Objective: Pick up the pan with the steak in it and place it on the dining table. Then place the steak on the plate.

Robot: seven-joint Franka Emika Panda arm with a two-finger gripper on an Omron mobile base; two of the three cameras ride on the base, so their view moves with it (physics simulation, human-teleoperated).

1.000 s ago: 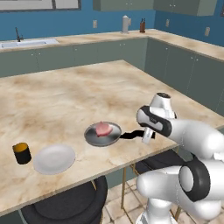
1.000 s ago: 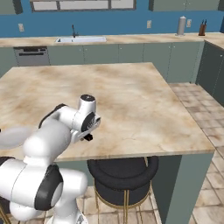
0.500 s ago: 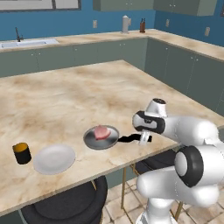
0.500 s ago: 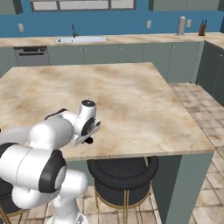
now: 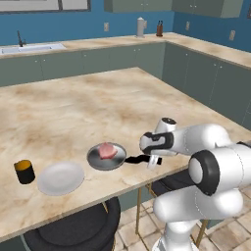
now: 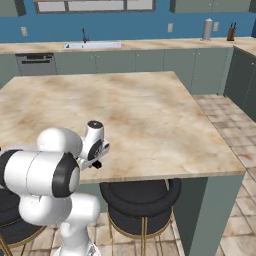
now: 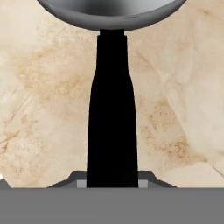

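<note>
The grey pan (image 5: 99, 161) sits low over the beige dining table (image 5: 88, 108) near its front edge, with the pink steak (image 5: 106, 151) inside it. My gripper (image 5: 148, 160) is shut on the pan's black handle (image 7: 112, 109), to the right of the pan. In the hand view the handle runs up from between my fingertips (image 7: 75, 176) to the pan's rim (image 7: 112, 15). The white plate (image 5: 61, 178) lies just left of the pan, bare. From the right base view my hand (image 6: 95, 146) hangs over the table's front edge.
A small black-and-orange cup (image 5: 24, 171) stands left of the plate. Round black stools (image 6: 140, 200) stand under the table's front edge. Kitchen counters with a sink (image 5: 29, 48) line the back wall.
The gripper has carried the pan a little left and towards the table's front edge, closer to the plate. The arm has lowered and folded nearer the table.
</note>
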